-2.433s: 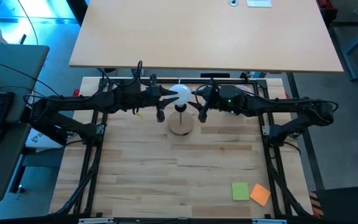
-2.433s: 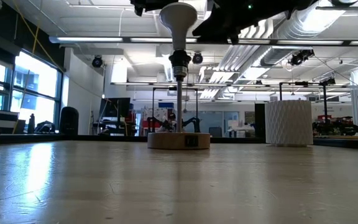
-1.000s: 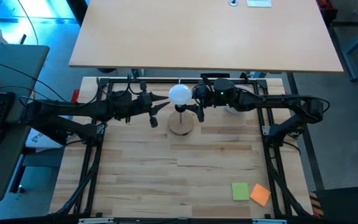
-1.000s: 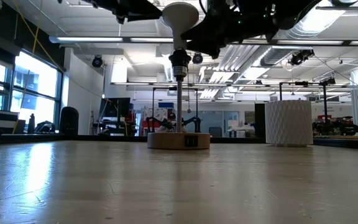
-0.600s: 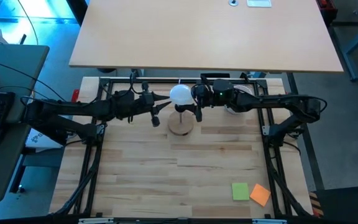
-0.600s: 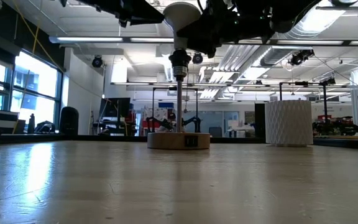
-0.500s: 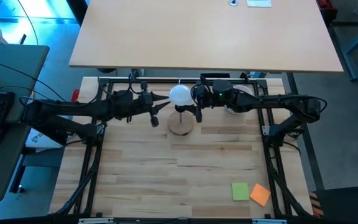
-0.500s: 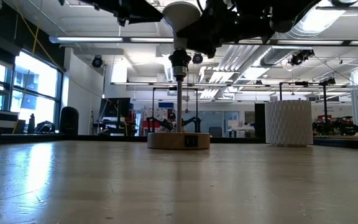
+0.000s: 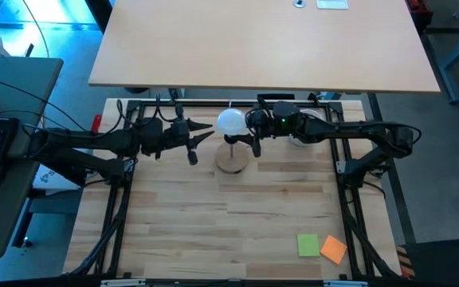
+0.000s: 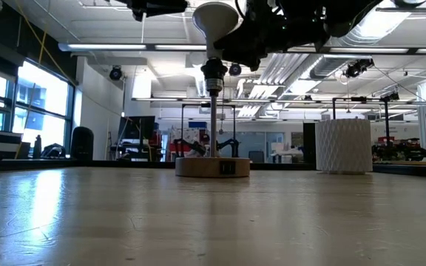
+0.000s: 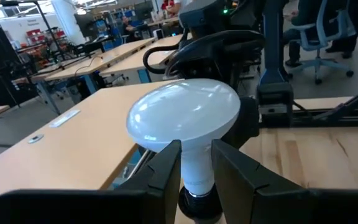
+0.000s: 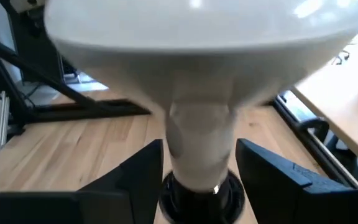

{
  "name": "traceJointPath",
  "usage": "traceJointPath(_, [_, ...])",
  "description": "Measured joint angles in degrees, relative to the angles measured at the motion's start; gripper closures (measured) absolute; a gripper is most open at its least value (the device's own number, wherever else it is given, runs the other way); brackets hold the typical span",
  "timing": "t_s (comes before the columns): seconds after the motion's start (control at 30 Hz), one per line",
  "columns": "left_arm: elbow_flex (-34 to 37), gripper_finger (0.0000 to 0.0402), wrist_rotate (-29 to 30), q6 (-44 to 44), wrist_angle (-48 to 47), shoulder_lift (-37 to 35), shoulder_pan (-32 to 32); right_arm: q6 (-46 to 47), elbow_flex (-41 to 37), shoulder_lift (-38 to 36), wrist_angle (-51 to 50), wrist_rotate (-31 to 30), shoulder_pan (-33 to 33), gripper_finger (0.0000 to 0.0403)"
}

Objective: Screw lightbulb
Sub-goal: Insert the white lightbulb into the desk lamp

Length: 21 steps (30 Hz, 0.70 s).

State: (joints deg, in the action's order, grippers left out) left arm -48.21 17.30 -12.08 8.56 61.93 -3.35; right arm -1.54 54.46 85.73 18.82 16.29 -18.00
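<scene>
The white lightbulb (image 9: 230, 121) stands upright with its narrow base in the black socket (image 10: 213, 72) on top of a thin post. The post rises from a round wooden stand (image 10: 212, 166) at the table's far middle. My right gripper (image 12: 199, 155) reaches in level from the table's right. It is open, with one finger on each side of the bulb's neck (image 12: 201, 134), just above the socket. My left gripper (image 9: 205, 134) hangs level to the left of the bulb, clear of it, its fingers a little apart and holding nothing. My right gripper comes in level from the table's right, one finger on either side of the bulb's neck (image 12: 197, 146), below the globe. The fingers (image 12: 145, 168) lie very close to the neck. I cannot tell whether they touch it.
A white ribbed cup (image 10: 344, 145) stands at the far right, under my right arm. A green note (image 9: 308, 245) and an orange note (image 9: 334, 249) lie near the front right corner. A bigger tabletop (image 9: 261, 48) lies beyond the far edge.
My left gripper has drawn back a little toward the table's left edge, away from the bulb. The bulb and its stand have kept still.
</scene>
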Motion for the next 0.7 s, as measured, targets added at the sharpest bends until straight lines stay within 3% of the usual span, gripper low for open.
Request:
traceJointPath(0.27, [0.0,0.0319,2.0,0.4,-0.3,-0.1,1.1,-1.4,0.0,-5.6,-10.5,-0.5,-1.6,0.0205])
traceJointPath(0.43, [0.0,0.0319,2.9,0.4,0.6,-0.1,2.4,-2.9,0.0,-10.5,-16.6,-10.5,-1.4,0.0206])
traceJointPath(0.57, [0.0,0.0319,2.9,-0.1,2.5,0.8,2.8,-0.7,0.0,-13.7,-14.1,-21.8,0.0,0.0206])
traceJointPath(0.7, [0.0,0.0319,2.8,-0.5,5.2,3.0,2.8,1.5,0.0,-14.2,-7.9,-22.3,1.7,0.0206])
